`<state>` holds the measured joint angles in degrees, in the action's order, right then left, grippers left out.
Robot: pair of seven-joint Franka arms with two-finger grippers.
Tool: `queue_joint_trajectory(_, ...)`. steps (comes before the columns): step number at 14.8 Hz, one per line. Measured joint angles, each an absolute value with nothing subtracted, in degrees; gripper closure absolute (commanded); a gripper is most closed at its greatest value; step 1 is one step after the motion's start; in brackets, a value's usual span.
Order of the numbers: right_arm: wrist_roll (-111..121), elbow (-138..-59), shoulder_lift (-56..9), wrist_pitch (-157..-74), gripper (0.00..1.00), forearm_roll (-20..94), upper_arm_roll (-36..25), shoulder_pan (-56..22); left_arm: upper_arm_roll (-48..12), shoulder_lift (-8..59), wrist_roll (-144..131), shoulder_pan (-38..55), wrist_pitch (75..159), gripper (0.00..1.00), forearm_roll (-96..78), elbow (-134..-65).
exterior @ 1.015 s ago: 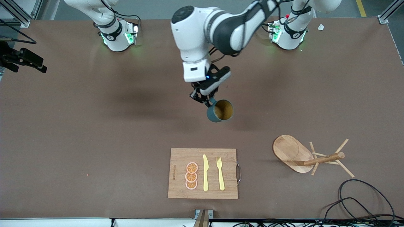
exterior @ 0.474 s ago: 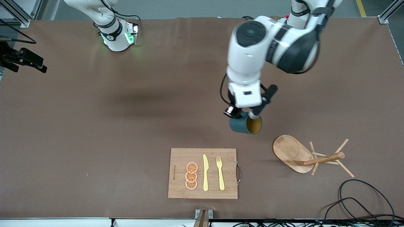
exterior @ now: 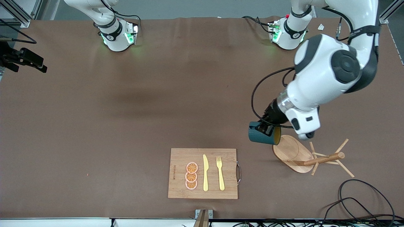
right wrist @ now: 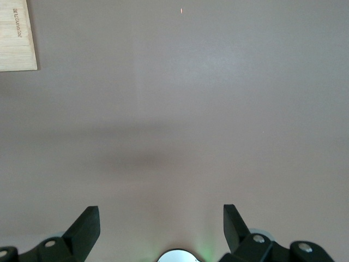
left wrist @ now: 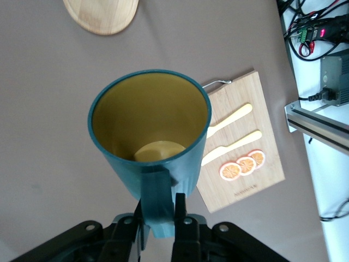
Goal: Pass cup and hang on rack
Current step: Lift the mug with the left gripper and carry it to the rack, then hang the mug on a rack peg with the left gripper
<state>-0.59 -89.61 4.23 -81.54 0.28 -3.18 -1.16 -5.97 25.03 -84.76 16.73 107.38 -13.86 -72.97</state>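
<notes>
My left gripper (exterior: pixel 265 128) is shut on the handle of the dark teal cup (exterior: pixel 261 135) and holds it in the air, on its side, over the table beside the rack's oval base. In the left wrist view the cup (left wrist: pixel 150 131) shows its yellowish-brown inside, with the handle clamped between the fingers (left wrist: pixel 180 206) of my left gripper (left wrist: pixel 160 210). The wooden rack (exterior: pixel 303 154) stands upright near the left arm's end, its post pointing up; its base also shows in the left wrist view (left wrist: pixel 101 13). My right gripper (right wrist: pixel 161 224) is open and empty, high over bare table.
A bamboo cutting board (exterior: pixel 176 157) with orange slices (exterior: pixel 191 176), a yellow knife (exterior: pixel 205 172) and a yellow fork (exterior: pixel 220 172) lies near the front edge. Black cables (exterior: pixel 363 201) coil by the front corner at the left arm's end.
My left arm has swung the cup from over the table's middle toward the left arm's end, and a little up, to beside the rack's base. The right arm has not moved.
</notes>
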Motion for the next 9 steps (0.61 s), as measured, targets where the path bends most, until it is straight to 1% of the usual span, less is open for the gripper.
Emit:
queue_joint_trajectory(3,-0.57,-89.61,4.23,-81.50,0.00,0.28,-3.16,-1.16,-5.93,25.09,-84.28,12.14,107.39,0.99,-22.11,-73.01)
queue_joint_trajectory(9,-0.57,-89.64,4.23,-81.49,0.00,0.28,-3.21,-1.15,-5.81,27.28,-76.00,-1.04,107.18,1.00,-40.45,-73.61)
